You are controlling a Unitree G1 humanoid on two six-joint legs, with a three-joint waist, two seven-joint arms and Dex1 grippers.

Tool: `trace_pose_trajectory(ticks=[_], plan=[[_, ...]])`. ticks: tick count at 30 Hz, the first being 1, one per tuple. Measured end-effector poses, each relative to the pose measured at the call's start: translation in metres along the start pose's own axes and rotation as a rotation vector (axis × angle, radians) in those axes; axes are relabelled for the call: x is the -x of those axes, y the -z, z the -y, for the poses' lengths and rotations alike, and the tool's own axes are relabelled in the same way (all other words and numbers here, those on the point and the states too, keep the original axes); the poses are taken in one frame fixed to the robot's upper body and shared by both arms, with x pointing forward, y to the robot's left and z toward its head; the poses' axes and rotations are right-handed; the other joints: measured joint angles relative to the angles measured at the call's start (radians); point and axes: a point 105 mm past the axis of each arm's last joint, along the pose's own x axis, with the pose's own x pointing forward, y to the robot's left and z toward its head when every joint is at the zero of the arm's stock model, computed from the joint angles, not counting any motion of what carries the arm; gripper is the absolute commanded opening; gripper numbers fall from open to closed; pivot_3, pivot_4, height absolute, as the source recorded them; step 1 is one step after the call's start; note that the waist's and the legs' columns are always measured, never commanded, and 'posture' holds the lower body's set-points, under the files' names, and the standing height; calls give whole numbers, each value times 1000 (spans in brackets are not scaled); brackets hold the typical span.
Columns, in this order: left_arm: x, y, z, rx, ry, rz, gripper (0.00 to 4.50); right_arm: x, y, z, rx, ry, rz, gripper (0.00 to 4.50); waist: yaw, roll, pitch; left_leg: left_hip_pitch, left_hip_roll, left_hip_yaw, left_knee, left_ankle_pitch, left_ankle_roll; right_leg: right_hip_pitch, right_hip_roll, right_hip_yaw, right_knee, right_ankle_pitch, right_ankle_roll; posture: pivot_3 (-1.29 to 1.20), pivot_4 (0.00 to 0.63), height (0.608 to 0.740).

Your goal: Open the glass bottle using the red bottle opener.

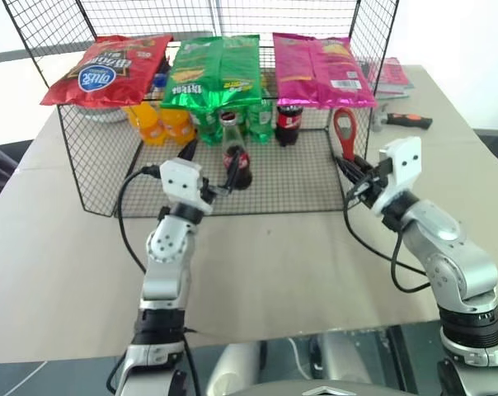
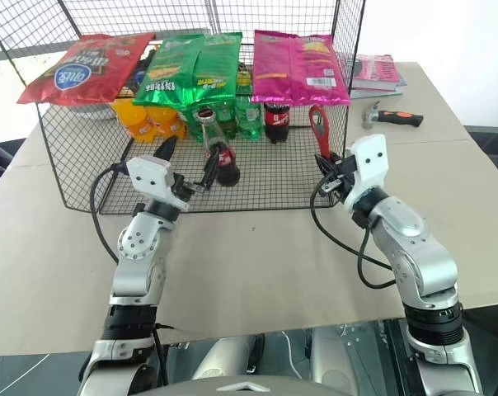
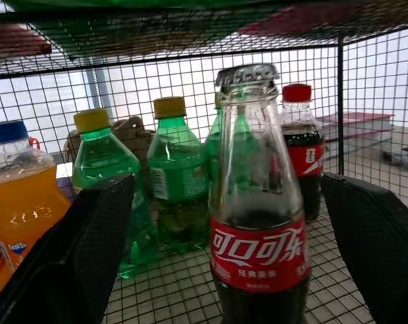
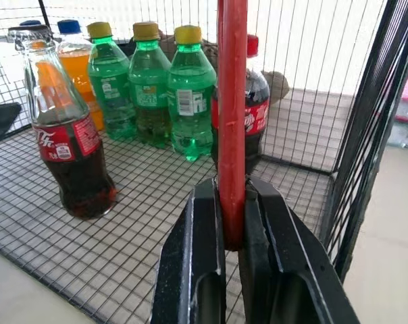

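The glass bottle stands upright on the wire floor near the front of the rack, with dark cola, a red label and a crown cap. My left gripper is open at the bottle's lower half. In the left wrist view the bottle stands between the two black fingers, with a gap on each side. My right gripper, at the rack's right front corner, is shut on the handle of the red bottle opener. The opener stands upright, loop head up.
The wire rack holds green bottles, orange drink bottles and a plastic cola bottle at the back. Chip bags lie on its top. A hammer and books lie on the table to the right.
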Motion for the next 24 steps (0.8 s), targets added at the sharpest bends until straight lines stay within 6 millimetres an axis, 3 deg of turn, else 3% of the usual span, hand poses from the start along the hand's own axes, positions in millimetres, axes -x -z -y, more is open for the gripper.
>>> trace_pose_trajectory(ticks=[4, 14, 17, 18, 20, 24], plan=[[-14, 14, 6, 26, 17, -12, 4463, -1, -3, -2, 99, -1, 17, 0, 2, 0, 0, 0, 0, -1, 0, 0, 0, 0, 0, -1, 0, 0, 0, 0, 150, 740], [-48, 32, 11, 58, 82, -29, 4463, 0, 7, -13, 139, -25, 3, 0, -1, 0, 0, 0, 0, -1, 1, 0, 0, 0, 0, -1, 0, 0, 0, 0, 150, 740], [-52, 38, 16, 103, 122, -42, 3625, 0, 7, -14, 147, -28, 5, 0, 0, 0, 0, 0, 0, -2, 1, 0, 0, 0, 0, -1, 1, 0, 0, 0, 150, 740], [-53, 39, 18, 115, 129, -42, 3153, 0, 7, -15, 149, -29, 4, 0, 0, 0, 0, 0, 0, -2, 1, 0, 0, 0, 0, -2, 1, 0, 0, 0, 150, 740], [-55, 39, 19, 138, 143, -37, 2702, 0, 8, -15, 156, -29, 3, 0, 0, -1, 0, 0, -1, -2, 1, 0, 0, 0, 0, -2, 1, 0, 0, 0, 150, 740], [-55, 39, 19, 144, 155, -32, 2701, 1, 8, -14, 175, -22, 5, 0, 0, 0, 0, 0, -1, -2, 1, 0, 0, 0, 0, -2, 1, 0, 0, 0, 150, 740]])
